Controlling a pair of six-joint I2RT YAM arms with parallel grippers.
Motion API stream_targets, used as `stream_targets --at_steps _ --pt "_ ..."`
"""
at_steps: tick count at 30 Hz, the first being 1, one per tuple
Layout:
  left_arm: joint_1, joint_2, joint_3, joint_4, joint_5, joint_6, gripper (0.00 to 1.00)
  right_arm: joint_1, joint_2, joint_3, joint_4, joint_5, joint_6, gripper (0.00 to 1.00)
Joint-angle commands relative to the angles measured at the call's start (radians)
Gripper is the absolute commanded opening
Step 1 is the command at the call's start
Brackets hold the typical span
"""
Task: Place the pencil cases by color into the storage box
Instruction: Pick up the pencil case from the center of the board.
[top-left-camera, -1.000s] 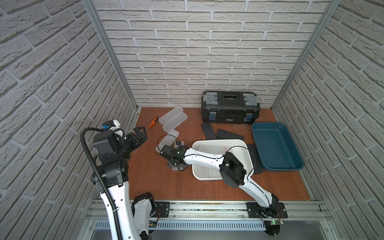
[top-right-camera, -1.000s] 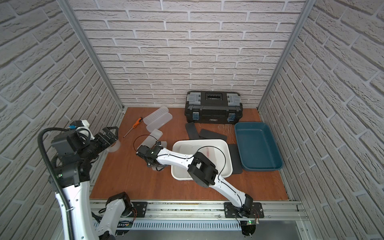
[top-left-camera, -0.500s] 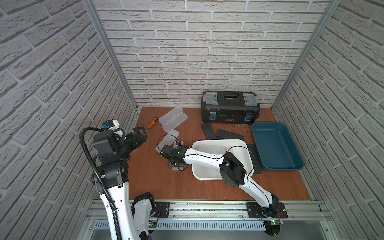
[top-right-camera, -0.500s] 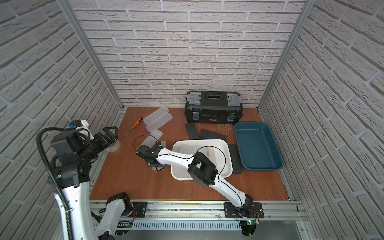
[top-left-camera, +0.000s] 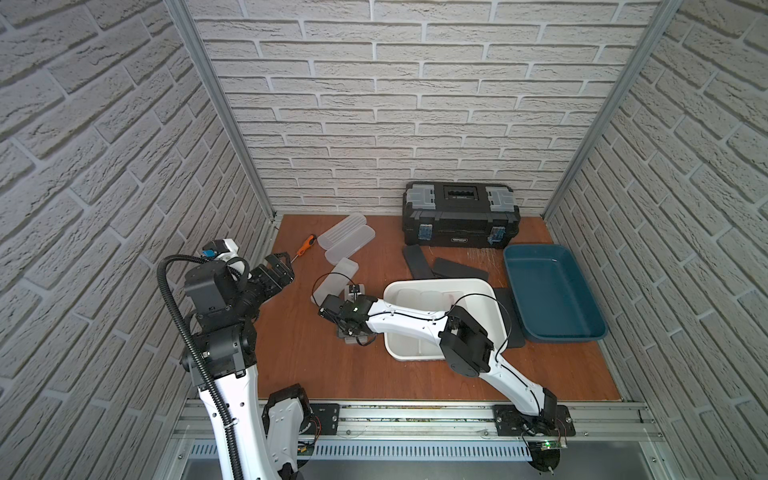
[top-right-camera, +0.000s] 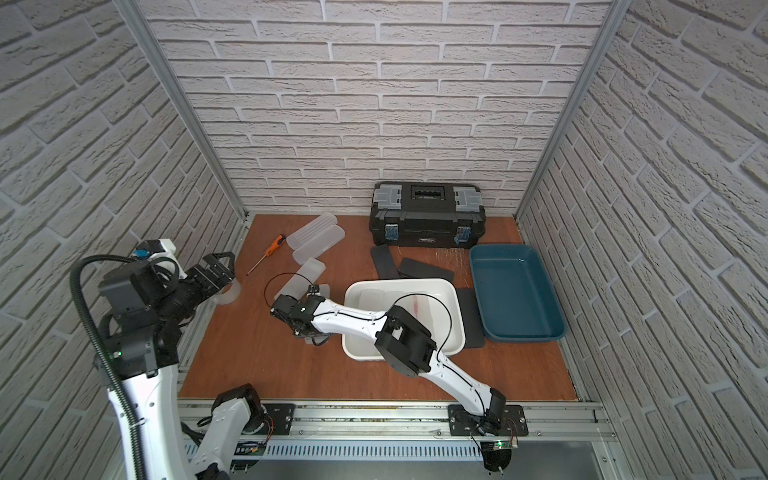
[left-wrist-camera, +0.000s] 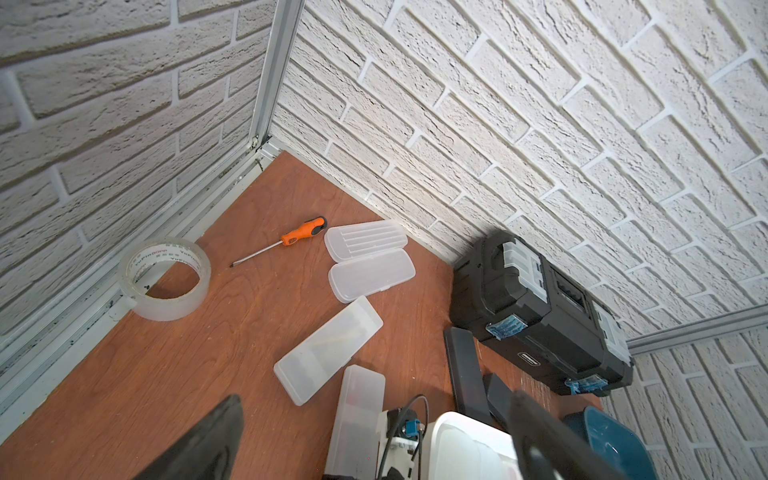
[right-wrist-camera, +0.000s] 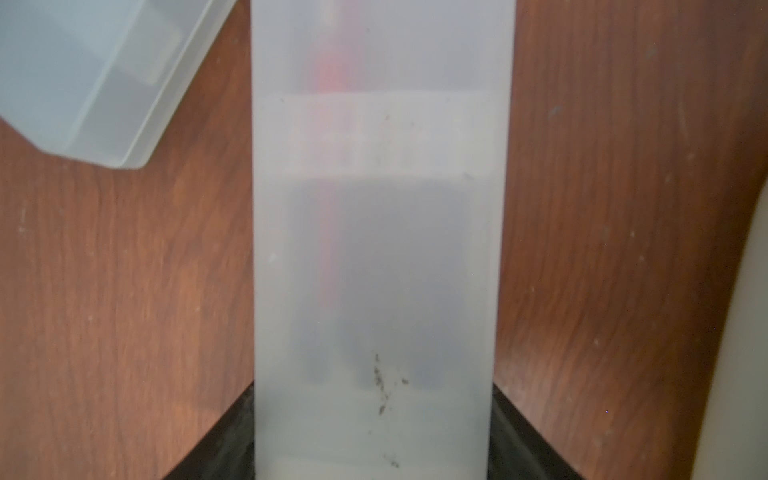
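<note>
Pincer of the right arm (top-left-camera: 351, 332) is clamped across the long sides of a frosted pencil case (right-wrist-camera: 376, 249), low at the table (top-left-camera: 332, 374) surface just left of the white box (top-left-camera: 411, 352). A strip of bare wood separates case and box. Second case (top-left-camera: 336, 279) lies diagonally beside it, corner near, not touching. One further case lies open near the back-left corner. Black cases (top-left-camera: 415, 259) lie behind the box, toward the back edge. Pincer of the left arm (top-left-camera: 279, 270) stands wide apart, holding nothing, raised over the left edge. Bare wood runs along the front edge.
</note>
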Motion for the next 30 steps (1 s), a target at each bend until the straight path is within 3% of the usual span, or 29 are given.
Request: stream_targets --at_steps 1,18,30 --pt "-0.005 0.005 0.029 0.010 0.003 0.023 0.98 0.013 -0.094 -0.007 -0.001 0.045 -0.029 0.66" --pt "-0.010 0.049 0.077 0.006 0.001 0.032 0.98 0.023 -0.193 -0.008 -0.007 0.129 -0.083 0.65" --pt "-0.021 0.093 0.097 0.018 -0.008 0.041 0.98 0.010 -0.371 -0.092 0.013 0.199 -0.125 0.65"
